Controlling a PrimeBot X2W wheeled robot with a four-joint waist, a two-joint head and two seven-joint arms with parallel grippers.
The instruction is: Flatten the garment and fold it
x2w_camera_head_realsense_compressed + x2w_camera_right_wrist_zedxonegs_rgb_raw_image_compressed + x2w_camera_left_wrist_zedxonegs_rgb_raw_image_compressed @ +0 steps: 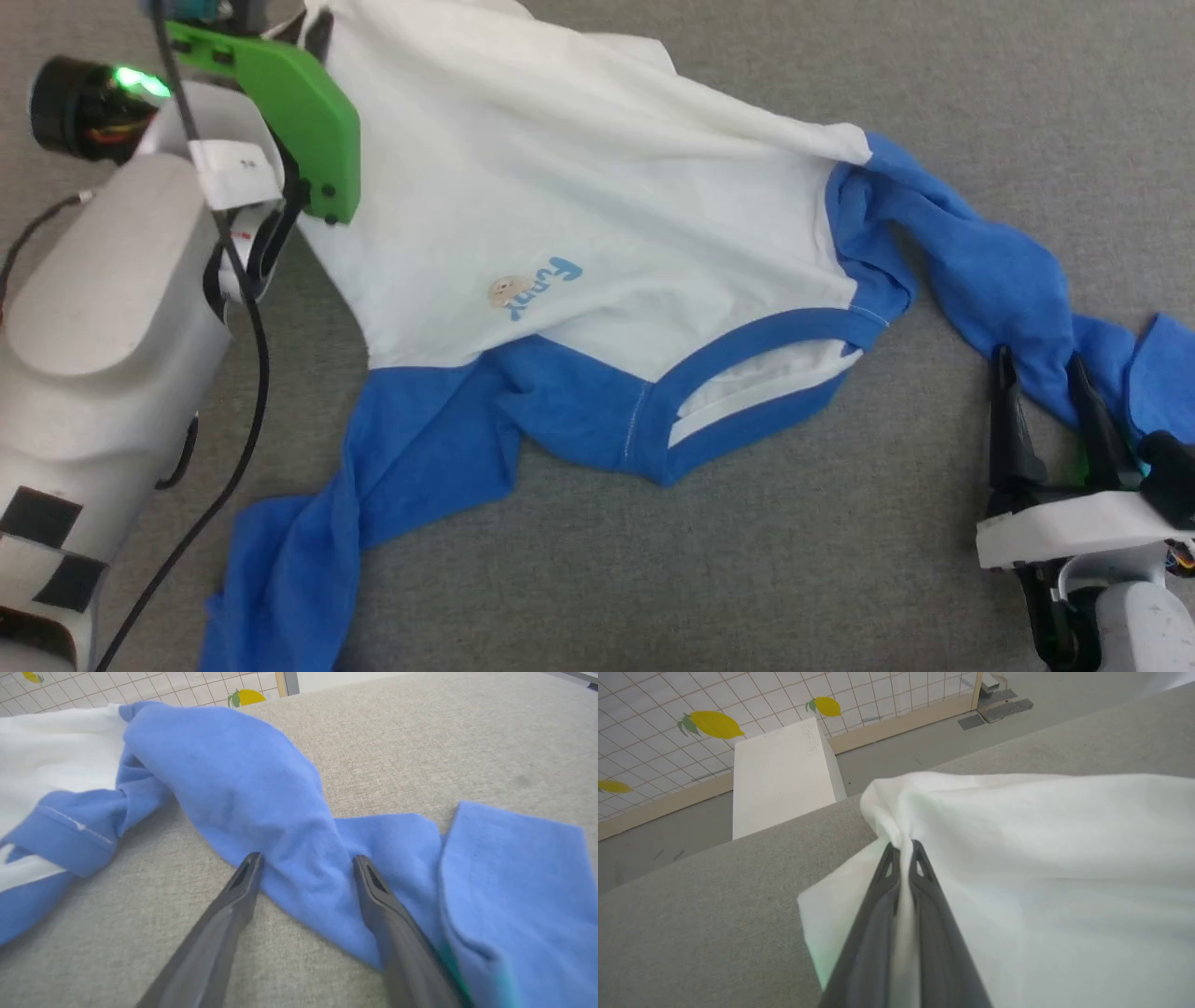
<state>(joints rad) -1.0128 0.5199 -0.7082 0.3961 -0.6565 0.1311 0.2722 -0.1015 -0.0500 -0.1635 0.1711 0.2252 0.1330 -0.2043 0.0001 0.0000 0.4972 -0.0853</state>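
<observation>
Pale left forearm (103, 308) up close. Grey surface (747, 579) under crumpled T-shirt (579, 187), chest print up. Left gripper (904, 845) jaws clamped on its white edge. Right gripper (307, 858) jaws wide apart, straddling twisted blue sleeve (224, 765).

Pale grey forearm (103, 308) at left, with green plate (289, 103) and black cable (266, 373) (black squares (37, 518) lower left) — right gripper (1038, 359) dark-fingered, white-bracketed.
</observation>
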